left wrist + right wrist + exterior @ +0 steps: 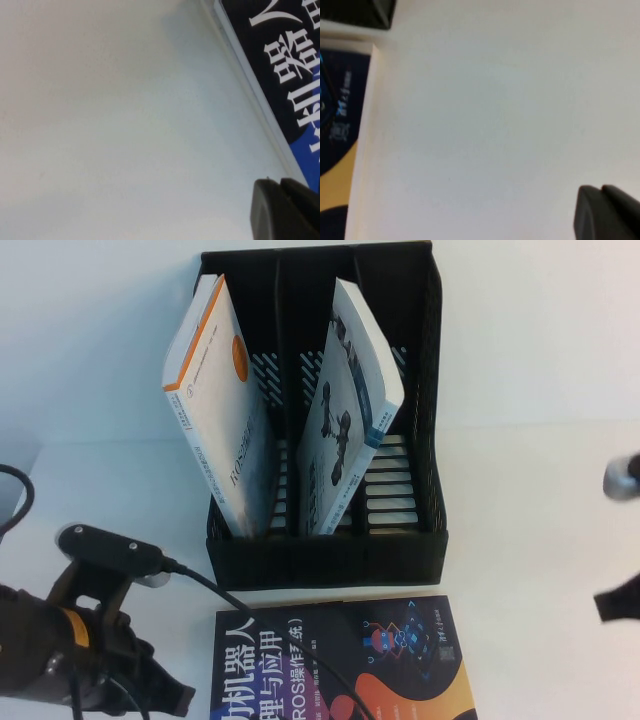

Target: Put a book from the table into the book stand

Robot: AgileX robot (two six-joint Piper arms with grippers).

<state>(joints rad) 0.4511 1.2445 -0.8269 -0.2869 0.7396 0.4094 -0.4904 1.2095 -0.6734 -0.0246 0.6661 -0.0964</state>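
Observation:
The book [345, 430], a thin white paperback with grey part pictures, stands in the middle compartment of the black book stand [325, 550], leaning right. No gripper touches it. My left gripper [172, 697] hovers over the white table [520, 440] at the front left, beside a dark book's edge. Its fingers [267, 210] are shut with nothing between them, the left gripper [280, 183] well above bare tabletop. My right gripper [616, 602] shows only at the far right edge. In the right wrist view the right gripper [601, 190] is shut and holds nothing.
A thick white book with an orange band [215, 390] leans in the stand's left compartment. A dark book with orange-purple cover art [350, 665] [290, 65] [340, 130] lies flat in front of the stand. The stand's right compartment [392, 480] holds nothing.

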